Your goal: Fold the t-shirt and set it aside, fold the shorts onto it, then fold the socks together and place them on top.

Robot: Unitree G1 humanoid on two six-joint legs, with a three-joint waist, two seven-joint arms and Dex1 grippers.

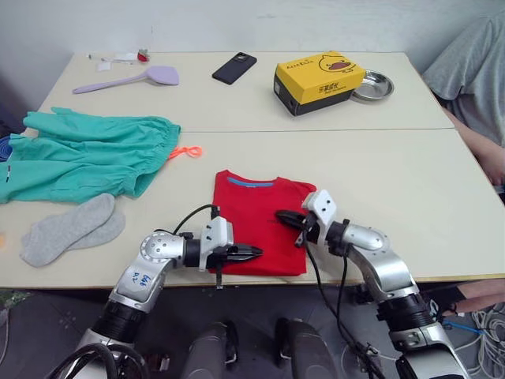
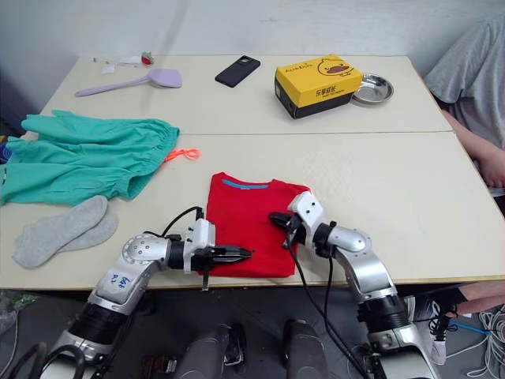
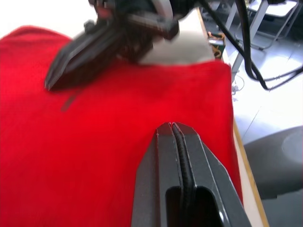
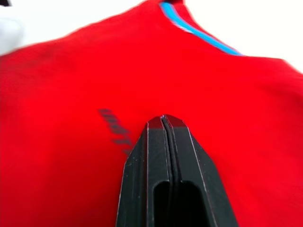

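Two pale beige tables pushed together, plain white wall behind, dark floor below the near edge, even soft light

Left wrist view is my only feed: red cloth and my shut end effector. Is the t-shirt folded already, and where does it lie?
Observer: Yes, the t-shirt lies folded into a compact rectangle at the near edge of the table, collar away from the robot.
Operator: Where are the shorts?
Observer: The shorts lie spread out and unfolded at the table's left side, apart from the shirt.
Operator: And the socks?
Observer: The socks lie overlapping near the left front edge, in front of the shorts.
Operator: Is the other end effector shut too?
Observer: Yes, the right end effector is shut, over the shirt.
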